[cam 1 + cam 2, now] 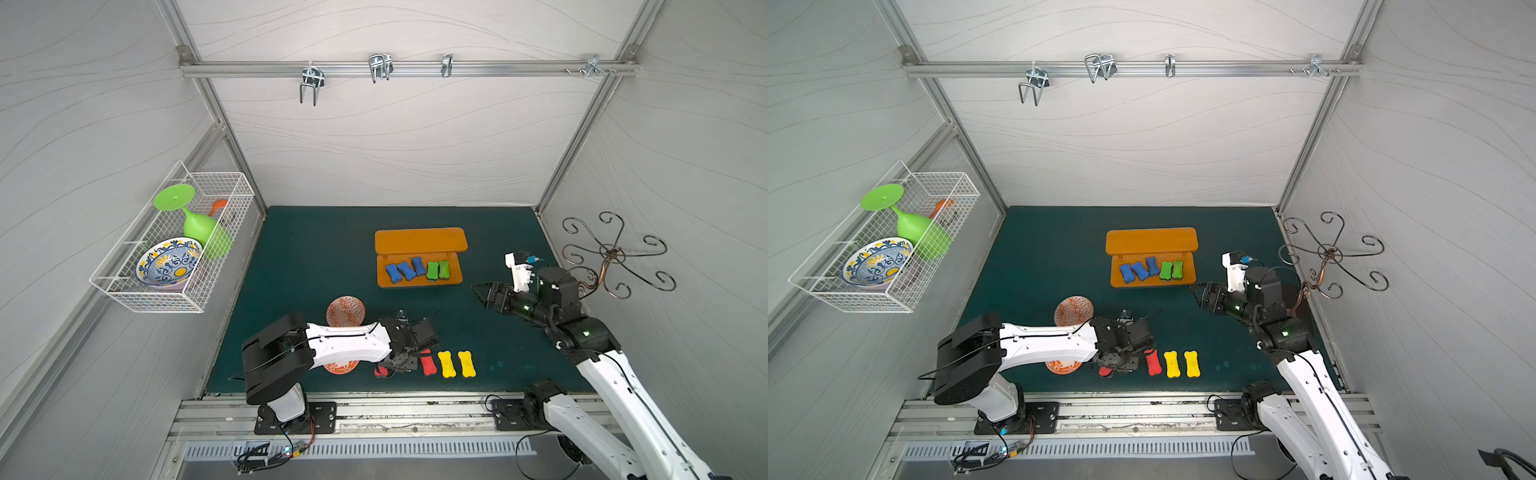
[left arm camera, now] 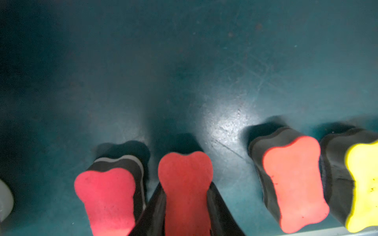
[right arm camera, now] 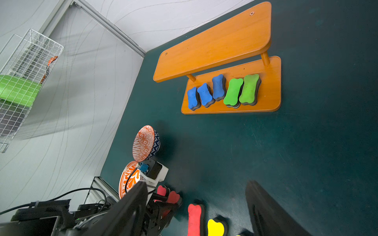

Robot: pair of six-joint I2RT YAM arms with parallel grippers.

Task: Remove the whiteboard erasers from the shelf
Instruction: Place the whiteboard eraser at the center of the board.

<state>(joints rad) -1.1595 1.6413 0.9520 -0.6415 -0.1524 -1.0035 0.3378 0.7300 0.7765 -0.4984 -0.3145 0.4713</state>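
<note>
My left fingers (image 2: 156,212) are clenched on a red eraser (image 2: 185,171), one finger along each long side, foam face toward the wrist cam. I can't tell whether its felt is down on the table (image 1: 311,257) yet. In both top views this spot is the lower middle of the frame, mostly hidden under my wrist.

Neighbours, from the left wrist view:
- A second red eraser (image 2: 104,200) lies just beside one finger.
- A third red eraser (image 2: 294,183) lies further off past the other finger.
- A yellow eraser (image 2: 364,188) comes next, and a second yellow eraser (image 1: 466,364) ends the row in a top view.

My read is that this is the put-down step. How I'd do it:
- Descend straight with no yaw until the felt sits flat.
- Release only a little, since the near red leaves scant room on that side.
- Retract straight up before moving sideways, or I'll drag this one or knock a neighbour.

My right fingers (image 1: 482,293) are spread wide and empty, above the table at centre right of the frame, near the front right corner of the shelf (image 1: 419,241).

The shelf sits mid-frame with its top board bare. The lower board carries three blue erasers (image 1: 405,270) and two green erasers (image 1: 438,270) in a row. That makes five off the shelf and five to go. The green pair is nearest the right arm.
</note>
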